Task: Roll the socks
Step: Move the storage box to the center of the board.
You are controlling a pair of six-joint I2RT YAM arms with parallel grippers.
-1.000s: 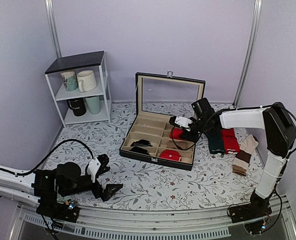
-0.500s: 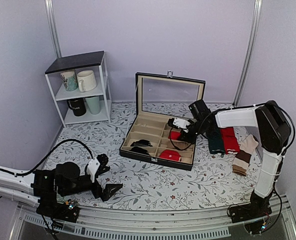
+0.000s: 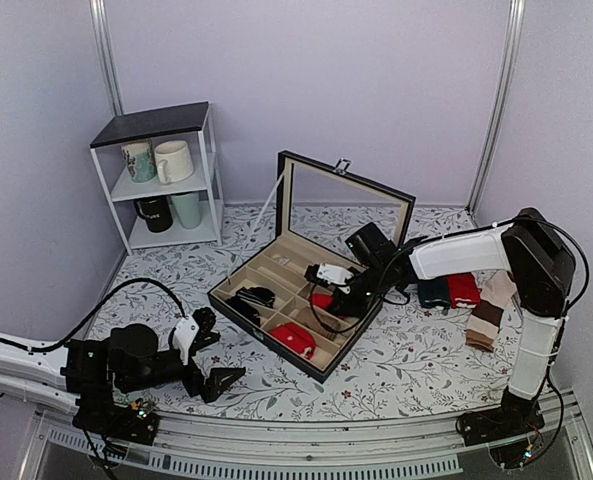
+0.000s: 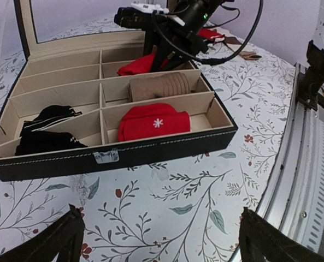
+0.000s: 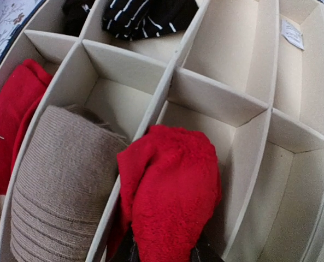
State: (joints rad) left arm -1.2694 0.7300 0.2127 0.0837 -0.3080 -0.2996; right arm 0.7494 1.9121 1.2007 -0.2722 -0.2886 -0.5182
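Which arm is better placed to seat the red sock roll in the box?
Right: the right gripper holds the red sock roll inside the box; the left gripper hangs open, short of it.

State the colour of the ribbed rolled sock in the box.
The rolled sock is light brown, clearest in the right wrist view.

floral table (image 3: 396, 372) | compartment box (image 3: 281, 262) | mug shelf (image 3: 151, 123) | loose socks (image 3: 463, 290), right

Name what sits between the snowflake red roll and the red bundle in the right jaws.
A tan ribbed roll in its own compartment, seen in the left wrist view.
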